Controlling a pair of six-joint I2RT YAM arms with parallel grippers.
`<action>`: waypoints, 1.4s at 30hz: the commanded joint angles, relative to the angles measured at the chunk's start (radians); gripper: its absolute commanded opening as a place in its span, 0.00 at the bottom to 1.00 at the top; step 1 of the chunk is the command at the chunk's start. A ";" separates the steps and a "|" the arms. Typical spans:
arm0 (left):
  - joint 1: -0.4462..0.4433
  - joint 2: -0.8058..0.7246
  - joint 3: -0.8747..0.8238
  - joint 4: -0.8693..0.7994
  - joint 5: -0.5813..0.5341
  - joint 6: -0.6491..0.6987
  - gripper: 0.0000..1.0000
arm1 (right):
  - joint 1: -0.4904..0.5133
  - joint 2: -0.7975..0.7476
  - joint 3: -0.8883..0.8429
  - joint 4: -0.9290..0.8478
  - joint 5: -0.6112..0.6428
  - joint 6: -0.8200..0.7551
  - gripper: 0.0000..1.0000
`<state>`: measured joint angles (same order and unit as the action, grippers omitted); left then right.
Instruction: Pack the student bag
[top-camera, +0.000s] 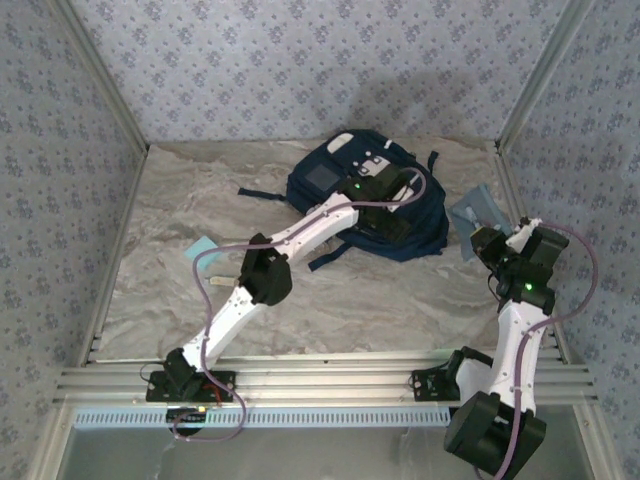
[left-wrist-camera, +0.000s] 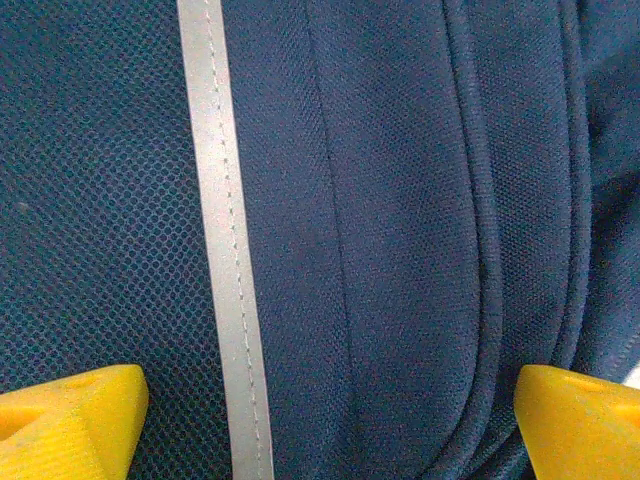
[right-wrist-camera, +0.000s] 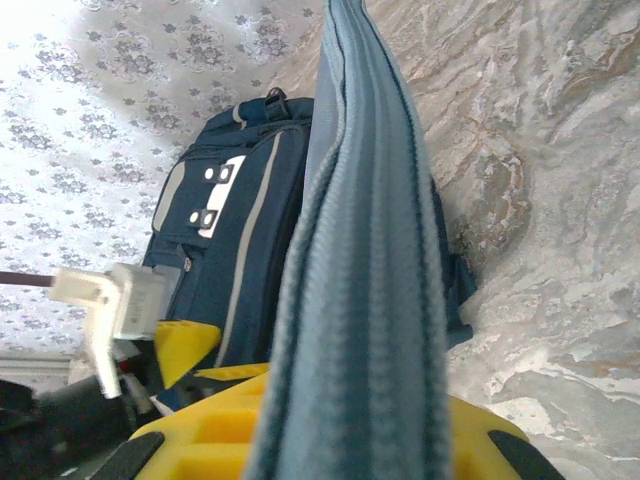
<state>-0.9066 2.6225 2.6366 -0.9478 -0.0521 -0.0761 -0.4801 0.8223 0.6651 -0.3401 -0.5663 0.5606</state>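
Left tool (left-wrist-camera: 330, 410) released w/ jaws wide, directly over 1 student bag (top-camera: 310, 195) on table (top-camera: 350, 300). Right tool (right-wrist-camera: 345, 430) clenched on 1 grey-blue pouch (right-wrist-camera: 370, 250); bag to its left. 1 pale-blue slip (top-camera: 201, 247) far left of both.

Marbled table (top-camera: 350, 300) bears student bag (top-camera: 425, 225), pale-blue card (top-camera: 201, 247).

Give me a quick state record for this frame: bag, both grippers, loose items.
student bag: lying on the table, far middle, front panel up
left gripper: open, fingers spread over the bag's navy fabric beside a white trim stripe; contact unclear
right gripper: shut on a blue-grey fabric case, held edge-on to the right of the bag
case in bag: not yet
loose item: light-blue flat piece on the table, left side
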 joint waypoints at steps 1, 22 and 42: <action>-0.006 0.020 0.007 0.012 -0.091 0.026 0.94 | -0.007 -0.023 -0.010 0.022 -0.038 0.016 0.10; 0.060 -0.051 0.012 0.049 0.069 -0.068 0.00 | 0.049 -0.045 0.017 0.003 -0.035 -0.005 0.07; 0.188 -0.221 0.098 0.148 0.430 -0.348 0.00 | 0.164 0.020 0.021 0.249 -0.072 0.170 0.07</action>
<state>-0.7128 2.4645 2.6732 -0.8864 0.3103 -0.3859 -0.3607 0.8242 0.7319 -0.2546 -0.5995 0.6216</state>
